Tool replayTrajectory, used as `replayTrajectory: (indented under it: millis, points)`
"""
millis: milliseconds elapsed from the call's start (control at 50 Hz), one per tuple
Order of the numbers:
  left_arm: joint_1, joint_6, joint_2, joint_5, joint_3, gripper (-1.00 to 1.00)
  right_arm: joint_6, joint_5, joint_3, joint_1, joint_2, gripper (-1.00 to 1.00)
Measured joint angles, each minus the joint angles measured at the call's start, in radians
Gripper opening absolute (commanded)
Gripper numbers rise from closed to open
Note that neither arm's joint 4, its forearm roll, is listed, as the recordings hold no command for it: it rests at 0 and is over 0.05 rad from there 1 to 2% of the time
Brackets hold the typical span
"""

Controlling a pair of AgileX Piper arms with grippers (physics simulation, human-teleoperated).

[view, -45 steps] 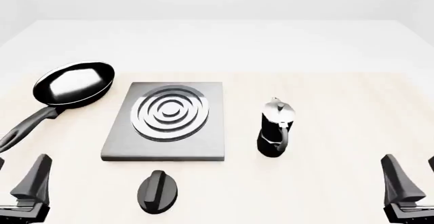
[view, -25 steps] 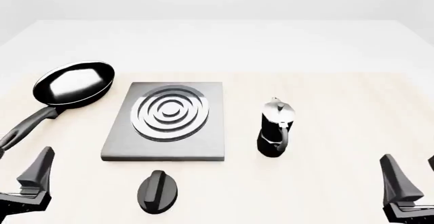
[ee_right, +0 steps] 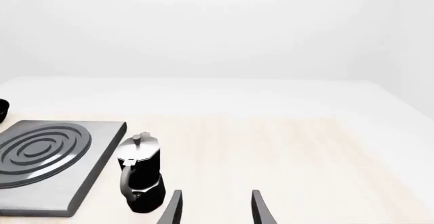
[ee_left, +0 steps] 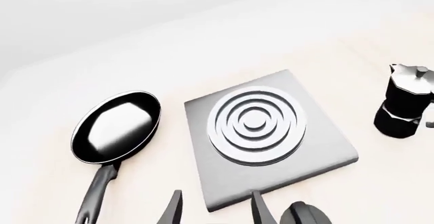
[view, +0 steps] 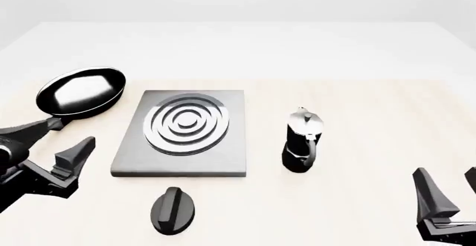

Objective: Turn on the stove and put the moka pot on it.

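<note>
Nothing done yet: moka pot (view: 302, 141) centre-right, beside stove (view: 182, 134), not on it; knob (view: 173, 210) lower centre untouched; left gripper (view: 63, 162) & right gripper (view: 446, 201) spread, empty.

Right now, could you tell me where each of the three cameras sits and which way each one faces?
Front view: fixed above and behind the arms, looking forward and down at the stove, knob, moka pot, frying pan; left gripper and right gripper show.
Left wrist view: behind the left gripper, facing the stove; fingertips show.
Right wrist view: behind the right gripper, facing the moka pot; fingertips show.
All three share stove and moka pot.
</note>
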Motion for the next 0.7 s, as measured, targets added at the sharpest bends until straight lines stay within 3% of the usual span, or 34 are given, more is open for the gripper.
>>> replayTrajectory:
  millis: [300, 700]
  points:
    - [-0.109, -0.074, 0.187, 0.118, -0.127, 1.00, 0.011, 0.006, 0.000, 0.001, -0.006, 1.00]
    - [-0.199, -0.200, 0.356, 0.159, -0.165, 1.00, 0.025, 0.015, 0.001, 0.001, -0.017, 1.00]
